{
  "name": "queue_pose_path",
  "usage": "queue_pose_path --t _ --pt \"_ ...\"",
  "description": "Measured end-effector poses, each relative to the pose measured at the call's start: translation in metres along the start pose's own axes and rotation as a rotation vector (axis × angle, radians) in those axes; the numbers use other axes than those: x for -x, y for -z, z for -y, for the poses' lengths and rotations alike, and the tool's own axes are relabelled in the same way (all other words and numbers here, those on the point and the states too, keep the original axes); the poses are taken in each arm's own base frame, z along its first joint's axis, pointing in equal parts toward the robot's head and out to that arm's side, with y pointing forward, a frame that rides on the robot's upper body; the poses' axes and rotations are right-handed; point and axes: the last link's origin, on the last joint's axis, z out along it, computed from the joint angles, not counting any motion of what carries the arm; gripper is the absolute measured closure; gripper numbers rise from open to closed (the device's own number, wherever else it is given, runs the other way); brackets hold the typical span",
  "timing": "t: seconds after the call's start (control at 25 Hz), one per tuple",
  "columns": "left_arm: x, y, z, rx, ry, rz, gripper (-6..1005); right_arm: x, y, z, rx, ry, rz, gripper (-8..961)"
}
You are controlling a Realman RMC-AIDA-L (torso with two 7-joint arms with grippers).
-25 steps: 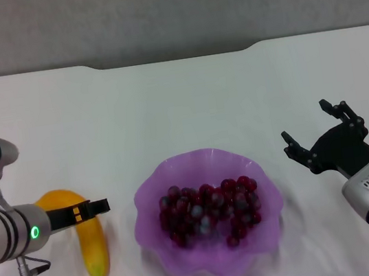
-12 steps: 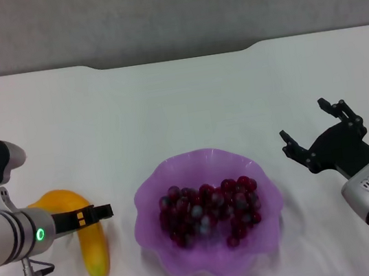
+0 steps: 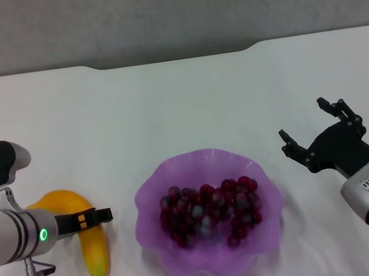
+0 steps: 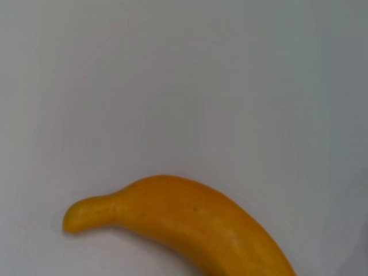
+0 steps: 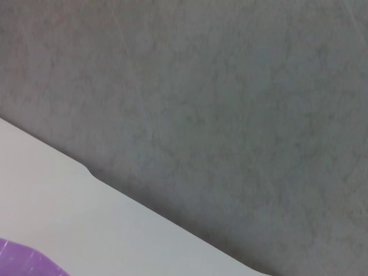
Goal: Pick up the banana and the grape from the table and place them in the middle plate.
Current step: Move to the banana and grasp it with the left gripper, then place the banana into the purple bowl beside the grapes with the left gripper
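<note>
Jaws of the left gripper (image 3: 102, 213) sit over the banana (image 3: 87, 232); whether they grip it, I cannot tell. Right gripper (image 3: 312, 133) hangs spread near the surface's right edge. Grape (image 3: 209, 212) lies in the middle plate (image 3: 190, 265). Banana pickup is probably underway; next comes a firm pinch and lift.

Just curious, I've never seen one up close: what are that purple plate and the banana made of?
The plate looks like translucent plastic: light passes through its wavy rim. The banana has a smooth, orange-yellow skin with greenish ends and a few faint specks; real or imitation cannot be told.
</note>
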Motion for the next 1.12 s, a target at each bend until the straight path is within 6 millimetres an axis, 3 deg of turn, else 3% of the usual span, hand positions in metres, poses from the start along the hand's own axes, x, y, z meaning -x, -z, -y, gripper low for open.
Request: queue_pose_path --t 0.28,0.72,1.12 --pt "0.001 0.000 0.000 0.000 -0.003 0.001 154 0.000 0.000 0.000 0.001 0.002 -0.001 70" --pt "0.002 0.000 0.000 0.003 -0.004 -0.004 456 -0.001 0.000 0.000 0.002 0.006 -0.003 70" --pt "-0.004 0.022 -0.005 0.060 -0.035 -0.121 480 -0.002 0.000 0.000 0.001 0.006 -0.005 69"
